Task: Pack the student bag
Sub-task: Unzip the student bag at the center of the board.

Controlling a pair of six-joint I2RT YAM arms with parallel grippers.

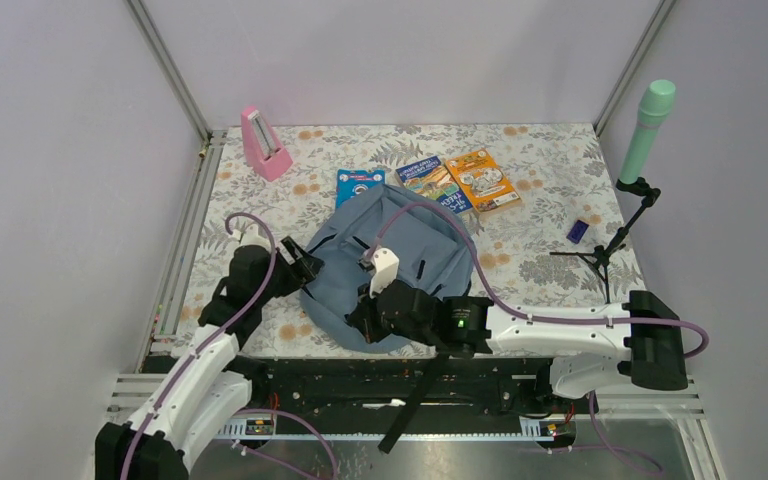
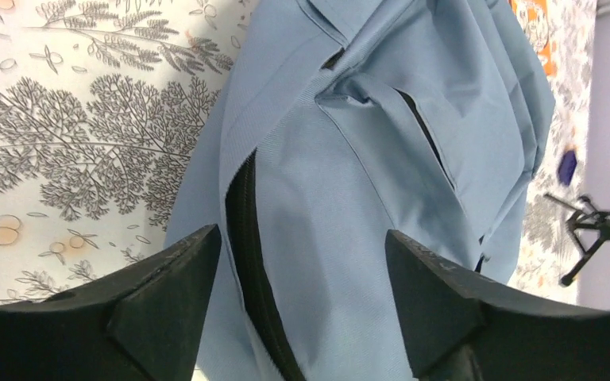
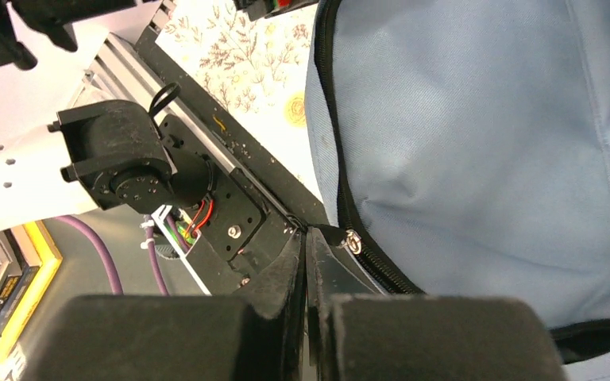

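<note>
The student bag (image 1: 410,245) lies flat on the flower-patterned counter (image 1: 260,210), in the near middle, its near end at the counter's near edge. The left arm (image 1: 210,350) reaches to the bag's left side. The left jaws stand wide apart just over the grey-blue fabric (image 2: 349,198), with a black zipper line (image 2: 250,254) running between them; nothing is gripped. The right arm (image 1: 550,335) stretches leftward along the near edge to the bag's near end. The right jaws are pressed tight together, their tips right against the zipper slider (image 3: 353,240) on the bag (image 3: 484,143); whether the pull is pinched between them cannot be told.

Beyond the bag's far end lie a blue book (image 1: 359,184), touching or tucked under it, and two more books (image 1: 438,183) (image 1: 482,180) side by side. A pink metronome (image 1: 263,145) stands at the far left. On the right are a small dark blue object (image 1: 577,231) and a green microphone (image 1: 646,130) on a black tripod stand (image 1: 600,255).
</note>
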